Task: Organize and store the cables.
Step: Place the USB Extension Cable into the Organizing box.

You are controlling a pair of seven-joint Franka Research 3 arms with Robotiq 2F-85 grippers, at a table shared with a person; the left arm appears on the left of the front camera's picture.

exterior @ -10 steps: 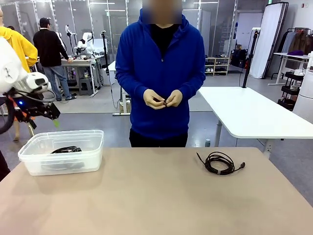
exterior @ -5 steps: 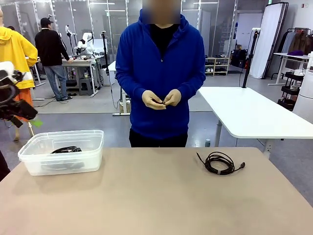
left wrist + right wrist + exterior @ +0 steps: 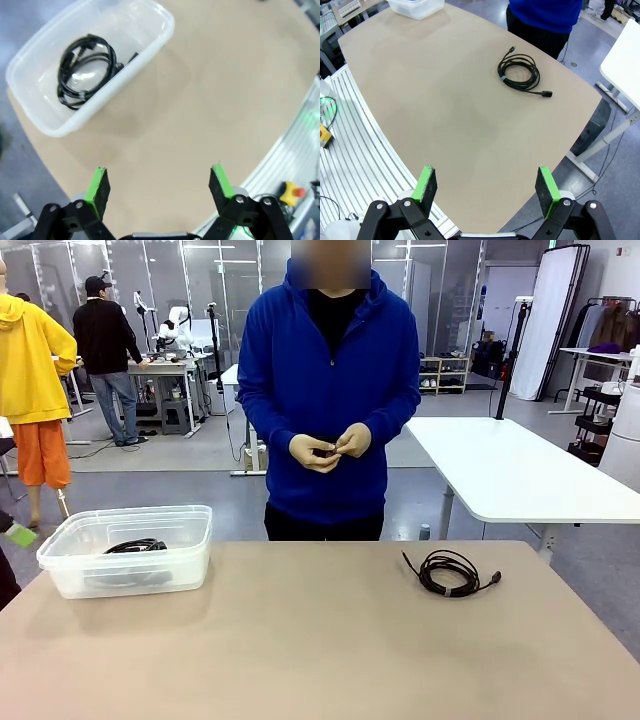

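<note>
Overall: 2 black coils out, boxed cable [image 3: 135,546] and loose cable [image 3: 450,572], well apart on the tan table [image 3: 300,640]; nothing touching either.
Bin [image 3: 62,570]: clear plastic, no lid, rounded corners. Sits at the robot's-left end of table, toward far edge.
Boxed cable, detail: flat on bin floor, wound in several loops. L wrist cam shows it roughly mid-bin, a short plug end poking toward the bin's side wall.
Loose cable, detail: robot's-right half of table, toward far edge, bare tabletop all round. Flat coil; thin tail w/ small connector runs off on the picture-left side in front cam, chunkier plug sticks out on the right.
L gripper [image 3: 159,182]: jaws spread wide, green pads bare, nothing between. Hangs up off the table, above its near part; bin lies ahead of the fingers, not under them.
R gripper [image 3: 487,182]: jaws spread wide, nothing between. High over table's near edge; loose cable well ahead, far from the fingers.
Person [image 3: 330,370]: blue hoodie, standing at far side, about centre.
Hands [image 3: 315,452]: both brought together at belly height, fingertips pinching sth small & dark; too small to tell what. Well above table, not near either coil.
Background: white table [image 3: 520,470] behind, on picture-right.
</note>
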